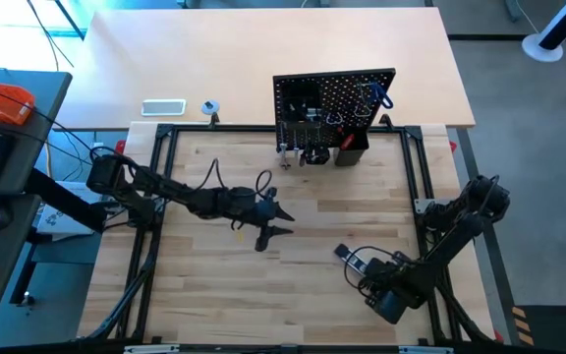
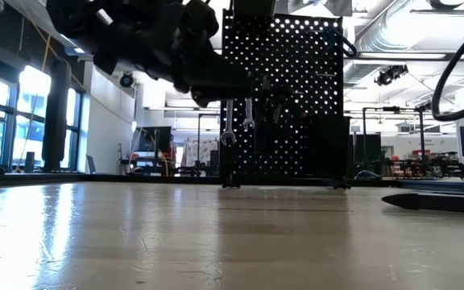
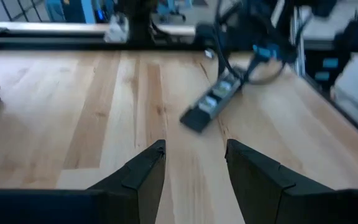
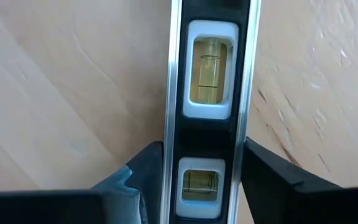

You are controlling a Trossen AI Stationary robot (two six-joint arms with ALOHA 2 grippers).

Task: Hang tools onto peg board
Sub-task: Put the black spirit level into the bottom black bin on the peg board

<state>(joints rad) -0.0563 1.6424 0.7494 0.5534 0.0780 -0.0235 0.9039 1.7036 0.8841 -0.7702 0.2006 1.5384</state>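
Right end effector (image 4: 191, 186): near right of the surface, lowered over the level; its two fingers straddle the bar's long sides, and have just closed on them, so the bar is now pinched.
Level (image 4: 208, 93): one dark, metal-edged bar with two glass vials showing in the right wrist view; it lies flat on the surface at the near right, its far end protruding from under the right end effector in the high view (image 1: 345, 254).
Handling of the level: judged rigid and moderately heavy for its size; the smooth rails look slippery, and the vials are the fragile part. The sound hold is across the narrow width, on the rails between the two vials, near mid-length so the bar does not tip.
Surface (image 1: 303, 295): one pale wooden top; apart from the level, no other loose tool is visible on it.
Left end effector (image 1: 271, 222): mid-surface, raised clear of the wood; fingers spread, holding nothing.
Peg board (image 1: 334, 103): one upright black perforated panel at the far edge, just right of centre.
Hung tools: two silver wrenches (image 2: 238, 121) count clearly in the low view; a blue-handled item (image 1: 383, 96) hangs at the panel's right; the remaining dark tools overlap too much for a count.
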